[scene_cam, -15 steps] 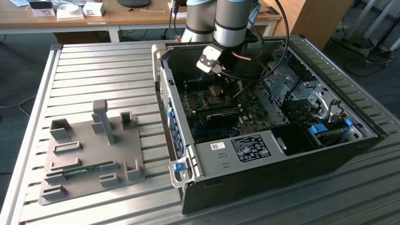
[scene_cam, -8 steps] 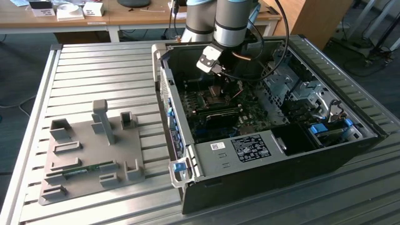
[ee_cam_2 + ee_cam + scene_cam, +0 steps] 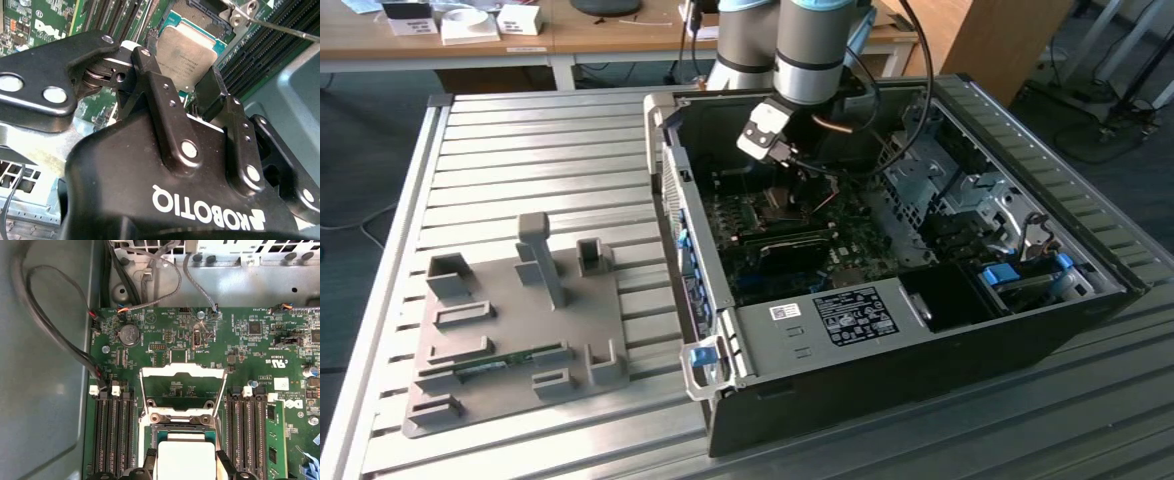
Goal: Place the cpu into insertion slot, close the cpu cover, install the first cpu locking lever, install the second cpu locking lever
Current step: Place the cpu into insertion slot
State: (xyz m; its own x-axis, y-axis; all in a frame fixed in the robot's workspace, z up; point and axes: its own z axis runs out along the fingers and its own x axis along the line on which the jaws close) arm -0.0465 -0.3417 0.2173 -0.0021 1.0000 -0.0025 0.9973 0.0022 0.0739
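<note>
Exterior view first: the arm [image 3: 814,50] reaches down into an open computer case [image 3: 921,375] that lies on a ribbed metal table [image 3: 520,150]. The gripper [image 3: 783,172] hangs low over the green board [image 3: 854,245] inside the case. At the exterior view's left, well apart from the case, a grey holder plate [image 3: 500,300] sits on the table. A green memory stick [image 3: 494,365] lies in one of its grooves.

In both wrist views the gripper [image 3: 177,64] [image 3: 186,460] is closed on the cpu [image 3: 187,47] [image 3: 185,452]. A black finger [image 3: 170,110] presses on each of two opposite edges of the pale square chip, which lies flat between them. The cpu is right over the insertion slot [image 3: 182,430] [image 3: 200,7] and covers most of it. A strip of the slot's dark centre shows past one edge of the chip, on the cover's side. Whether the chip already rests in the slot or hangs just above it cannot be told.

The cpu cover [image 3: 182,371] stands open, swung up on its hinge at the slot's edge. In the first wrist view the green board shows through its square opening. Long black memory slots [image 3: 112,435] run along both sides of the insertion slot. Beyond the cover a round coin battery [image 3: 130,333] sits on the board, and dark cables [image 3: 50,315] loop along the grey case wall.
</note>
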